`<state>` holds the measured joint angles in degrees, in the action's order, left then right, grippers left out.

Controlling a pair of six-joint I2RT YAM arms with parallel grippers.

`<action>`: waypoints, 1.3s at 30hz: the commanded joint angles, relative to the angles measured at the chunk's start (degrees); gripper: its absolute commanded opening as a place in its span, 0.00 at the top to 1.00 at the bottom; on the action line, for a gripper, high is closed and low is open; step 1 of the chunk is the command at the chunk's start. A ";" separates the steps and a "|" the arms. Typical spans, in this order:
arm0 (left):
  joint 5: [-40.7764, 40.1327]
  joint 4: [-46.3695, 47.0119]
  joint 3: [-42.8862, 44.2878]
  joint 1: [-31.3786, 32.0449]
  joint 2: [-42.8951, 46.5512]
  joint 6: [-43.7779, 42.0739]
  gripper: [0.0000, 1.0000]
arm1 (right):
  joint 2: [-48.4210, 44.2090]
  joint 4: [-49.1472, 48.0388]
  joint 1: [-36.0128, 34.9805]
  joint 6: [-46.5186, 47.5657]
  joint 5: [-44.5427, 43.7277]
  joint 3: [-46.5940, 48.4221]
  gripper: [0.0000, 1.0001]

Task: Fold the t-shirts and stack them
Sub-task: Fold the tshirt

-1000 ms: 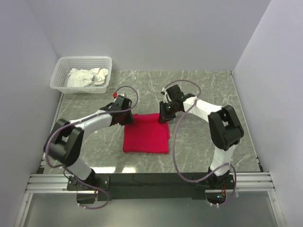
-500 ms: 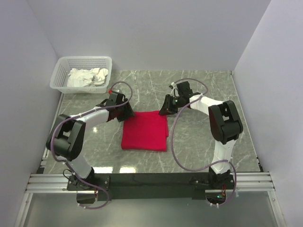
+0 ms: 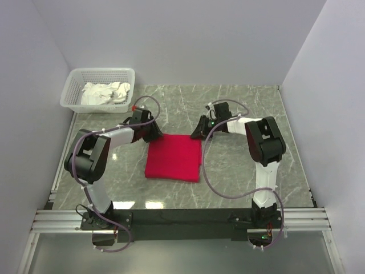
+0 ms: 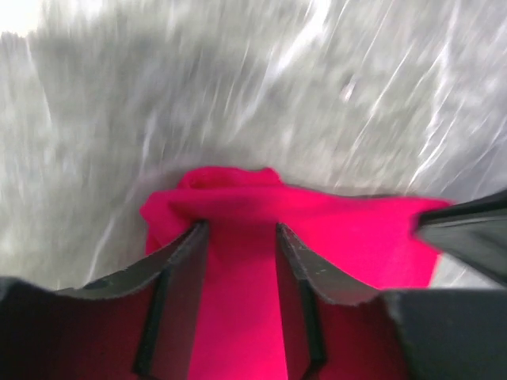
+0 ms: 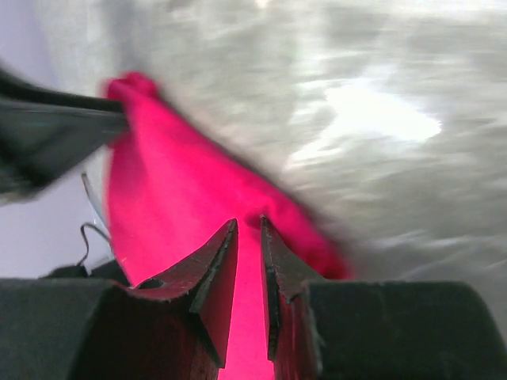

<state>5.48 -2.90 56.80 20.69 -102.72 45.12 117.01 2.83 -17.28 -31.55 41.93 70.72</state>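
The red t-shirt (image 3: 173, 158) is folded down to a neat rectangle, lying flat near the middle of the desk (image 3: 239, 165). My guess is it's light, thin and floppy, so it'll sag and slide over the smooth marble. I'd take it by the corners, through all the layers, or the fold opens up.

The left fingers (image 4: 178, 277) are at its 11 o'clock corner, clearly apart. Red cloth fills the gap and bunches up just past the tips, but they don't look clamped on it. The right fingers (image 5: 218, 265) are at the 1 o'clock corner, almost together, with red in the narrow slit. That looks like a pinch on that edge.
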 commanded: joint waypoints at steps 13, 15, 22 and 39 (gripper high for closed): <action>-2.22 -11.14 -5.36 3.47 21.03 0.57 0.37 | -18.21 0.42 -4.67 0.70 1.30 -9.53 0.74; -2.40 -13.26 -7.65 5.49 24.56 2.59 0.39 | -21.54 0.51 -7.93 -0.09 2.45 -13.13 0.74; -0.03 -11.70 -21.61 10.78 34.07 9.01 0.69 | -22.10 -1.78 -20.42 -3.08 3.86 -20.00 0.75; 1.38 -2.99 -30.69 11.37 24.75 23.42 0.86 | -15.40 6.57 -9.71 -3.88 -10.90 -24.75 0.88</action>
<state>9.02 -1.85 28.64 29.21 -79.18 65.87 103.85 4.82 -29.98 -39.31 43.11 47.59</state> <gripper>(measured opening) 0.118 0.117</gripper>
